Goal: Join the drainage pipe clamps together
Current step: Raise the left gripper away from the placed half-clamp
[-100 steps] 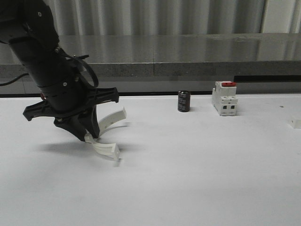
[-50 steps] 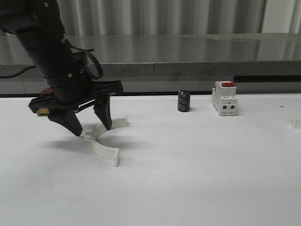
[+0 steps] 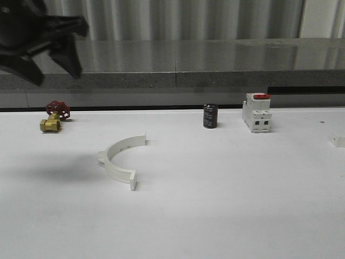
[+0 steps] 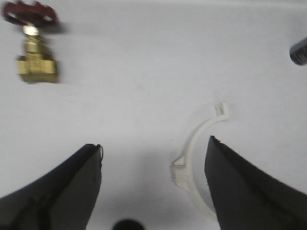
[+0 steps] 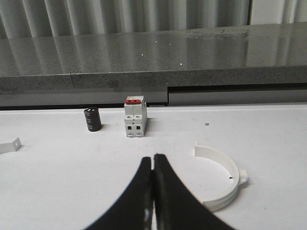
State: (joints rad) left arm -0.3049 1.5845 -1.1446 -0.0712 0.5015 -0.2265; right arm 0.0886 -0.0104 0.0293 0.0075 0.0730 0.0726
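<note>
Left gripper (image 3: 51,65) raised high at the upper left of the front view, cut off by the frame edge, fingers spread wide, nothing between them. One drainage pipe clamp (image 3: 119,160) lying flat on the white table (image 3: 226,205), a half-ring arc with its open side toward the robot's right, one end tab toward the back, the other nearer the camera. Same arc in the left wrist view (image 4: 196,158), blurred, partly covered by one dark finger (image 4: 244,191). Brass valve with red handwheel (image 3: 54,116) well to the left of that arc, near the back edge of the table. Black cylinder (image 3: 210,116) and white breaker with red switch (image 3: 256,112) side by side but apart, farther right. Small white piece (image 3: 339,141) cut off at the far right edge, identity not clear. Right gripper (image 5: 153,191) pressed together, empty, well above the table. Second clamp half (image 5: 221,179) lower down on the table, not touching the fingers.
</note>
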